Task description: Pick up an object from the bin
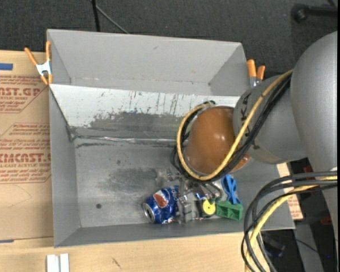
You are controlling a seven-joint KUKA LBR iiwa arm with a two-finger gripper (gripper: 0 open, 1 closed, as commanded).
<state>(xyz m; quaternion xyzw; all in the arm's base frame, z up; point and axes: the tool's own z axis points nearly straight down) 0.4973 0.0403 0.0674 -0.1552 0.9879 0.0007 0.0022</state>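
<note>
Orange wrist cover over bin: blue can, green block.

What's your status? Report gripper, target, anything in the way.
Gripper low in bin, front right, against crushed blue can. Grasp unconfirmed. Yellow piece, green block, blue clip crowd alongside.
</note>
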